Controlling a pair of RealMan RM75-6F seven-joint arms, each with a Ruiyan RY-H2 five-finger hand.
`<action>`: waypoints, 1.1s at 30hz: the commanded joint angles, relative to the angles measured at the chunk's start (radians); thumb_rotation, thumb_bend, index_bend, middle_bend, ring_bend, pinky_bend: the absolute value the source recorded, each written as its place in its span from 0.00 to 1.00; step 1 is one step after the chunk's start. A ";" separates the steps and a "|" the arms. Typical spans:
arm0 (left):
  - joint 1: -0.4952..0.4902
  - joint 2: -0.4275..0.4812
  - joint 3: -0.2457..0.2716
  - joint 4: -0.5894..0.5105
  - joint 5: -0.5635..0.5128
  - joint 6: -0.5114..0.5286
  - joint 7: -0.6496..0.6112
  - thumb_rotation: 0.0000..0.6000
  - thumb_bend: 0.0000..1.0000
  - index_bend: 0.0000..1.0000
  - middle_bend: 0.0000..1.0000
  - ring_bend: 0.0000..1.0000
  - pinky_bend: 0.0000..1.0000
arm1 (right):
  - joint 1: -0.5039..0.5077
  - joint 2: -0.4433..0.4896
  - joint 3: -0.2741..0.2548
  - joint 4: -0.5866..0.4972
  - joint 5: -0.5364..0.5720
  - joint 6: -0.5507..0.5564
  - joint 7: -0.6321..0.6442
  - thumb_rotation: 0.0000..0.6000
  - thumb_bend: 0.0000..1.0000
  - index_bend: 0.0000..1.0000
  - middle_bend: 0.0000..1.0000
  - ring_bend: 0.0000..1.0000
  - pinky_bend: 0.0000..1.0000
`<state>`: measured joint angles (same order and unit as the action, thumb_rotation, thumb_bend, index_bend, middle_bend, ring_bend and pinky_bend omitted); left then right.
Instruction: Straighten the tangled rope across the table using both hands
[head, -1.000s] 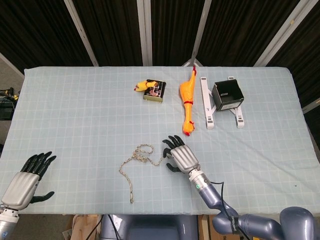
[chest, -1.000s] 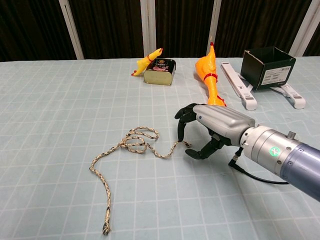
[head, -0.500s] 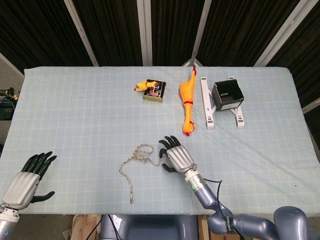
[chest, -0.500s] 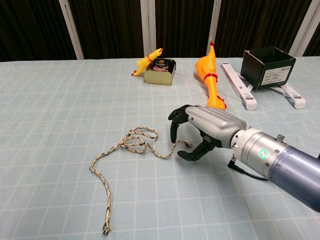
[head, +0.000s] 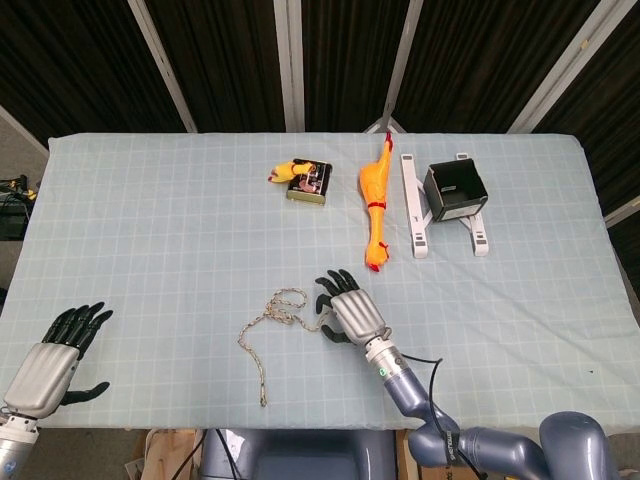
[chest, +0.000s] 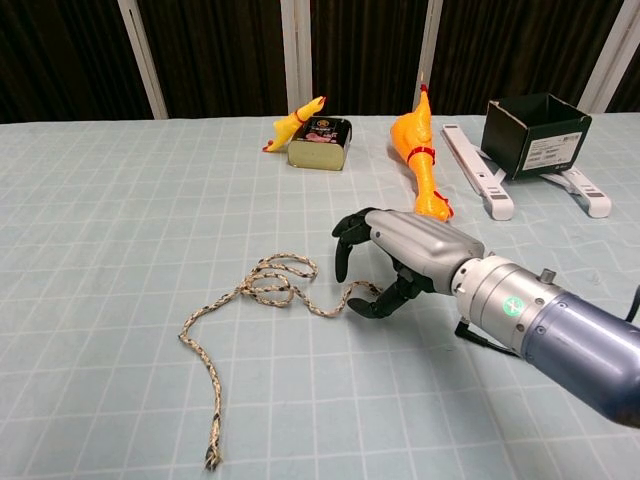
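The speckled rope (head: 285, 304) lies near the table's front middle, with a small tangle of loops (chest: 270, 285) and a long tail running down-left to its free end (chest: 212, 458). My right hand (head: 350, 312) (chest: 405, 248) arches over the rope's right end (chest: 362, 291). Its fingers are spread and curved down on one side of that end, with the thumb on the other side. I see no grip on the rope. My left hand (head: 55, 355) hovers open at the front left corner, far from the rope, and shows only in the head view.
At the back stand a small tin (head: 310, 183) with a little yellow chicken toy (head: 283, 170), a long orange rubber chicken (head: 374, 195), a white stand (head: 413, 205) and a black box (head: 455, 190). The table's front edge runs just below the rope's tail.
My right hand has slid left, bringing its fingers over the rope's right end. The rope and the left hand have not moved.
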<state>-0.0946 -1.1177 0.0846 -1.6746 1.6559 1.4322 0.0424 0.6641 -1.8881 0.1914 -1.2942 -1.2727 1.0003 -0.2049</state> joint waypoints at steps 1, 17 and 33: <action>0.000 0.000 0.000 0.000 -0.001 0.000 -0.001 1.00 0.15 0.08 0.00 0.00 0.00 | 0.001 -0.004 0.000 0.004 0.004 -0.002 -0.004 1.00 0.35 0.51 0.19 0.00 0.00; -0.001 0.003 0.000 -0.001 -0.002 0.002 -0.008 1.00 0.15 0.08 0.00 0.00 0.00 | 0.009 -0.018 0.001 0.003 0.022 -0.002 -0.028 1.00 0.40 0.53 0.19 0.00 0.00; -0.001 0.005 -0.001 -0.002 -0.004 0.003 -0.013 1.00 0.15 0.08 0.00 0.00 0.00 | 0.010 -0.026 -0.001 0.009 0.034 0.000 -0.050 1.00 0.42 0.53 0.19 0.00 0.00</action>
<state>-0.0960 -1.1127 0.0841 -1.6763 1.6523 1.4351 0.0295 0.6742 -1.9147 0.1895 -1.2855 -1.2394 0.9996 -0.2535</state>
